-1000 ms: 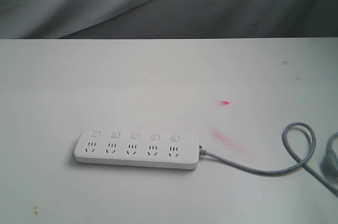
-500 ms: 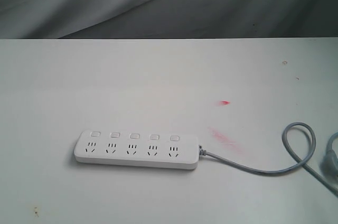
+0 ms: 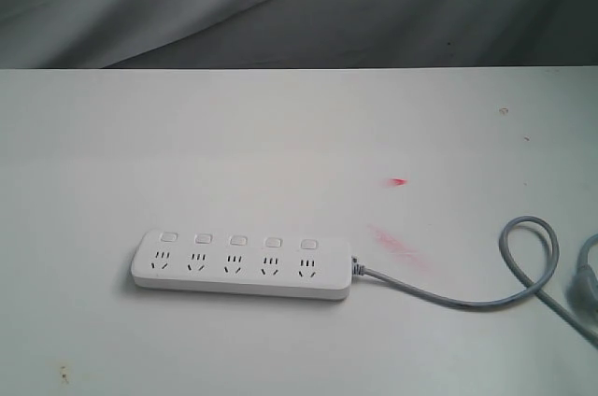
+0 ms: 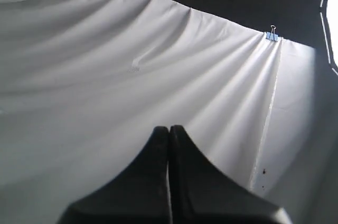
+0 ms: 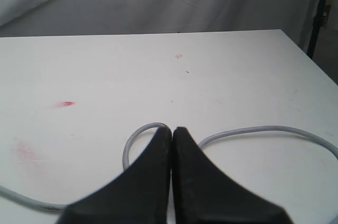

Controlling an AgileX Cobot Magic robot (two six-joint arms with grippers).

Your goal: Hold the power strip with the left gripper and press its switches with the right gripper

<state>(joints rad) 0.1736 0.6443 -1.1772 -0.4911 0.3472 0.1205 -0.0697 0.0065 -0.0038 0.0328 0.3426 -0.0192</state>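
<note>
The white power strip point(image 3: 241, 265) lies flat on the white table, left of centre in the exterior view, with its row of switches point(image 3: 237, 240) on its far edge. Its grey cord point(image 3: 486, 298) runs right and loops; the loop also shows as a grey cord point(image 5: 132, 142) in the right wrist view. Neither gripper appears in the exterior view. My left gripper point(image 4: 169, 129) is shut and empty, facing a grey cloth with no strip in sight. My right gripper point(image 5: 172, 130) is shut and empty above the cord loop.
A grey cloth backdrop point(image 3: 280, 4) hangs behind the table's far edge point(image 3: 299, 68). Red smudges point(image 3: 399, 181) mark the tabletop right of the strip. A clip point(image 4: 272, 35) holds the cloth in the left wrist view.
</note>
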